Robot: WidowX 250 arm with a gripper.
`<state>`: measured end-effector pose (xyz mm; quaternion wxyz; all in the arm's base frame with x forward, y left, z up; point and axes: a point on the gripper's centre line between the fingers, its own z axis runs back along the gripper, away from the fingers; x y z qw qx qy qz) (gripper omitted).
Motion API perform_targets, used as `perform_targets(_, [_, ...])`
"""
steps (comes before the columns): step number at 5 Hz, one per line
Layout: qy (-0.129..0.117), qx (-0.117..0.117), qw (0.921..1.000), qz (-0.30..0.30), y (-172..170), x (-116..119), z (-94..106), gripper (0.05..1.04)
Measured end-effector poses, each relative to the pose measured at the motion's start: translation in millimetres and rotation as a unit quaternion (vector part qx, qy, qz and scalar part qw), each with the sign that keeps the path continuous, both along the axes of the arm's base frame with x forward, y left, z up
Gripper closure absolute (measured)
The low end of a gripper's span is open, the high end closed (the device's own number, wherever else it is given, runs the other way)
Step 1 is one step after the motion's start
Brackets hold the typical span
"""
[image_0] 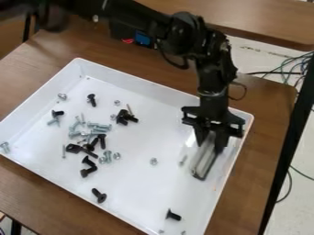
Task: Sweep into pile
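Over the right side of the white tray (131,183), the black gripper (211,140) points down, its fingers shut on a long grey sweeping tool (204,160). The tool's lower end is at or just above the tray floor. Black and silver screws (92,135) lie clustered left of the tray's middle. Just left of the tool is a small silver screw (182,160), with a nut (153,161) farther left. A black screw (173,215) rests near the front corner, another (98,195) near the front left edge.
Raised walls surround the tray on a brown wooden table (270,124). Behind the tray, partly under the arm, sits a dark object with a blue part (142,38). Cables (294,64) lie on the floor at the right.
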<state>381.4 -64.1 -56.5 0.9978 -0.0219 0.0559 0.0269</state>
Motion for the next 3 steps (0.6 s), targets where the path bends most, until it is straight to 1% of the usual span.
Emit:
perform_targets(1, [-0.007,0.018,0.9997,-0.013,18,-6,0.4,0.730])
perform_targets(2, [0.004,0.024,0.9990,0.036,91,-17,0.5,0.730])
perform_targets(3, [-0.008,0.035,0.9906,0.132,196,-43,3.8,0.731])
